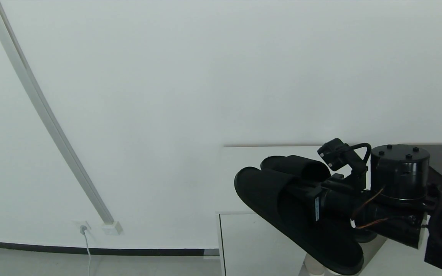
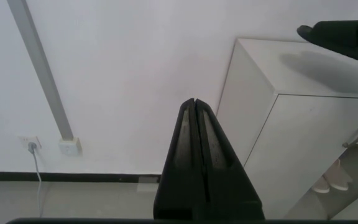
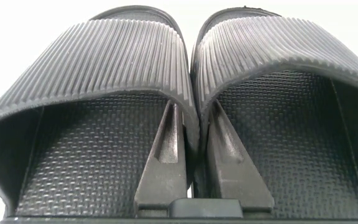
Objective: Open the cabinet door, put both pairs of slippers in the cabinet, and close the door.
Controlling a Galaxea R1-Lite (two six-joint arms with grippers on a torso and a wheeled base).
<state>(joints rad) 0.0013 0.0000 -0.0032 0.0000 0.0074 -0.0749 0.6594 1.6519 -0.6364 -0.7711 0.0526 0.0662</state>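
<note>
The black slippers [image 1: 278, 191] look light and rubbery, their ribbed straps grippy; the two adjoining strap edges suit a pinch. The right pincer [image 3: 192, 143] clamps them there, aloft over the white cabinet [image 1: 240, 180] at right. The left pincer [image 2: 194, 112] is closed, empty.

I find my head camera facing the wall [image 1: 167, 76] and cabinet [image 1: 251, 245]. The left wrist camera shares both. The right wrist camera sits close against the slippers [image 3: 129, 93].
</note>
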